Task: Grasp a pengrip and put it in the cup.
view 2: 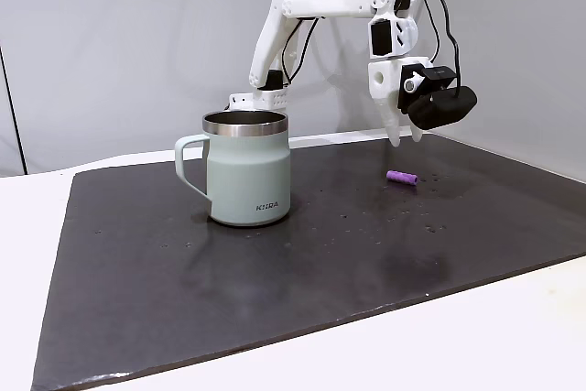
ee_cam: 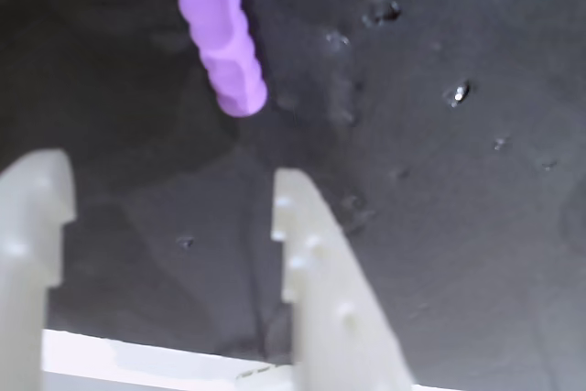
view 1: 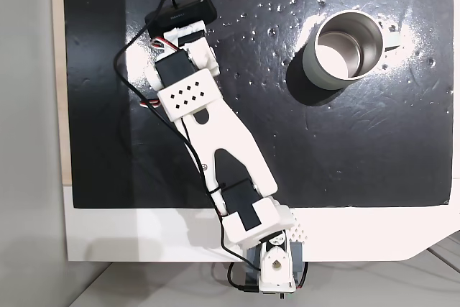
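The pengrip (ee_cam: pixel 220 29), a small light-purple ridged tube, lies flat on the black mat; in a fixed view the pengrip (view 2: pixel 401 177) rests right of the cup. My gripper (ee_cam: pixel 165 171) is open with nothing between its white fingers (ee_cam: pixel 316 263), and the tube lies just beyond the fingertips. Seen from the side, the gripper (view 2: pixel 405 137) hangs a little above the mat, behind the tube, pointing down. The metal cup (view 2: pixel 247 180) stands upright with its handle to the left; from above, the cup (view 1: pixel 314 70) sits at the upper right, and the arm covers the tube.
A black mat (view 1: pixel 359 149) covers most of the white table (view 1: pixel 144 235), with small shiny specks scattered on it. The black wrist camera (view 2: pixel 441 107) and its cable hang beside the gripper. Open mat lies between the tube and the cup.
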You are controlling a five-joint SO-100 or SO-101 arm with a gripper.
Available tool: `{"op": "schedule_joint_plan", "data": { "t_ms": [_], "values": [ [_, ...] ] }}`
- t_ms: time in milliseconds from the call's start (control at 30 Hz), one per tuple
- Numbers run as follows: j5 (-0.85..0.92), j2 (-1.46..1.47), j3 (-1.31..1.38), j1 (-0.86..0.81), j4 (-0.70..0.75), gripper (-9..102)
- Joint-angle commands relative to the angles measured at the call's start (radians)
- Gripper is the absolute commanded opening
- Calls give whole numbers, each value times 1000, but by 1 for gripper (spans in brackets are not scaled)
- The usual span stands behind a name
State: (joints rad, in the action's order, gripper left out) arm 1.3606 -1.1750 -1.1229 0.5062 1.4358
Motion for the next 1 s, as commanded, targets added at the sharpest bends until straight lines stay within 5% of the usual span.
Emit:
{"op": "schedule_joint_plan", "data": {
  "t_ms": [0, 467, 967],
  "values": [
    [17, -5, -20, -17, -80, 19],
    [11, 20, -250, 11, -342, 19],
    [-2, 14, -403, 61, -460, 15]
  ]
}}
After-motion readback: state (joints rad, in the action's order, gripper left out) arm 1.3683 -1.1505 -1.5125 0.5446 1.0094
